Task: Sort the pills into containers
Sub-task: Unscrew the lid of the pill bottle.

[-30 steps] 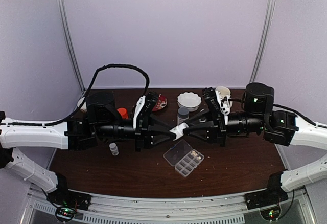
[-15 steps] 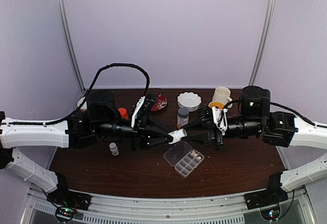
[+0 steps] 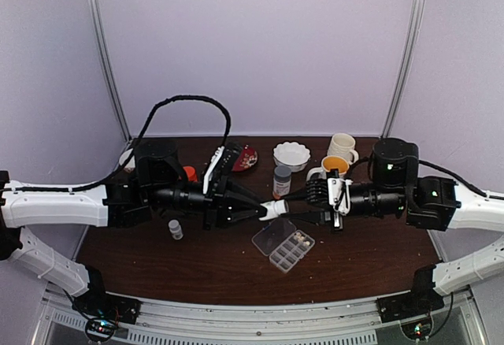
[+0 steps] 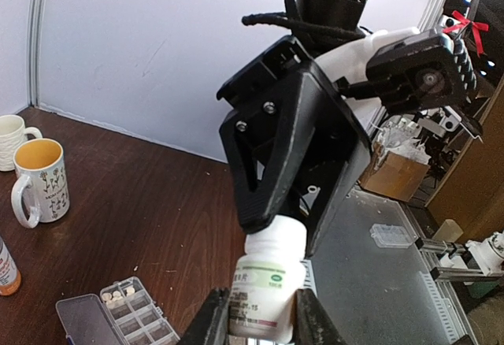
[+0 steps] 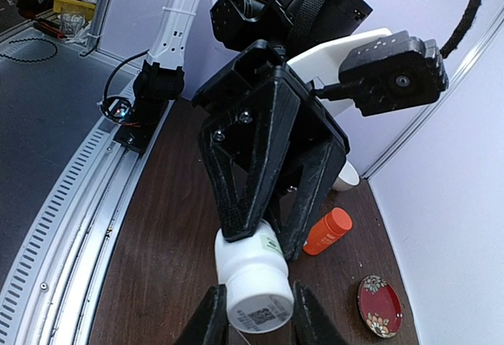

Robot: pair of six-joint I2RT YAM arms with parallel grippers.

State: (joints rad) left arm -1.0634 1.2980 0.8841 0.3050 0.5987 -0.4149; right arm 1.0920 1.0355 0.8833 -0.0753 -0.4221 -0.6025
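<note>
A white pill bottle (image 3: pixel 274 209) hangs on its side above the table, held from both ends. My left gripper (image 3: pixel 263 212) is shut on its labelled body (image 4: pixel 264 282). My right gripper (image 3: pixel 288 205) is shut on its white cap end (image 5: pixel 256 302). In the left wrist view my own fingers (image 4: pixel 211 323) flank the bottle, with the right gripper (image 4: pixel 277 231) over the cap. The clear organiser box (image 3: pixel 283 244) lies open just below the bottle, and pills (image 3: pixel 298 241) show in some compartments (image 4: pixel 118 304). No pill is in either gripper.
An orange bottle (image 3: pixel 188 173) lies behind the left arm. A grey-capped amber bottle (image 3: pixel 282 179), white fluted bowl (image 3: pixel 291 156), red dish (image 3: pixel 246 157) and two mugs (image 3: pixel 335 165) stand at the back. A small clear vial (image 3: pixel 175 229) stands left of the organiser.
The right wrist has rolled and the right arm has sunk, uncovering the yellow-lined mug. The white bottle stays gripped between both grippers, a little lower than before.
</note>
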